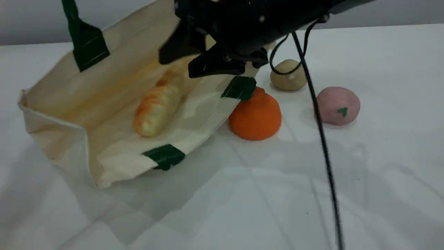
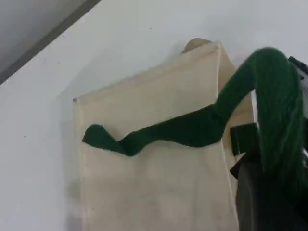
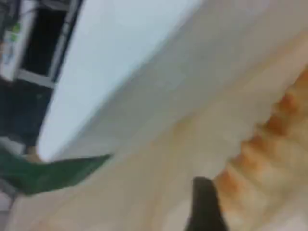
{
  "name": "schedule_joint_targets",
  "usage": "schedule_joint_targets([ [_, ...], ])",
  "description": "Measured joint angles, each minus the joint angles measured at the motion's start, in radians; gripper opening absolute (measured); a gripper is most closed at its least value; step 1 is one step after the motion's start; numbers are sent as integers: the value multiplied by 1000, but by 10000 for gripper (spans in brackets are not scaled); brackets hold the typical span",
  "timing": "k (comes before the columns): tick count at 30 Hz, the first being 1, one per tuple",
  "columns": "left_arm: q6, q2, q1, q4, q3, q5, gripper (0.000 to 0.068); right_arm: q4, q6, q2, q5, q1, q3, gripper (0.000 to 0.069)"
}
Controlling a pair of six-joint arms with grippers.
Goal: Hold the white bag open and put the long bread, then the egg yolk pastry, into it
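The white bag lies on its side with its mouth facing the camera, its upper wall lifted by a dark green strap handle. In the left wrist view that handle drapes over my left gripper, which is shut on it. The long bread lies inside the bag on its lower wall, also visible as the ridged orange loaf. My right gripper hangs open just above the bread's far end, holding nothing; one fingertip shows. The egg yolk pastry sits on the table right of the bag.
An orange pear-shaped item rests against the bag's mouth edge. A pink ball with a green mark lies farther right. A black cable hangs from the right arm down across the table's front.
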Motion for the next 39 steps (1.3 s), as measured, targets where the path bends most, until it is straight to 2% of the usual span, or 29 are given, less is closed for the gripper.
schedule_joint_targets([
  [4, 0, 0, 0, 4, 0, -1, 83, 0, 15, -4, 70, -1, -17, 535],
  [9, 0, 0, 0, 5, 0, -2, 83, -19, 14, -37, 80, -27, -23, 540],
  [17, 0, 0, 0, 22, 0, -1, 83, -372, 207, -149, 103, -121, -23, 523],
  [21, -1, -1, 0, 35, 0, -1, 83, -537, 290, -190, 63, -166, -23, 521],
  [25, -5, -19, 0, 51, 0, -1, 83, -626, 301, -188, 7, -192, -23, 520],
  [30, -32, -50, 1, 125, 0, -1, 83, -644, 297, -186, -90, -192, -35, 519],
  [39, -32, -68, 1, 132, 0, 0, 83, -650, 297, -156, -252, -192, -45, 519],
])
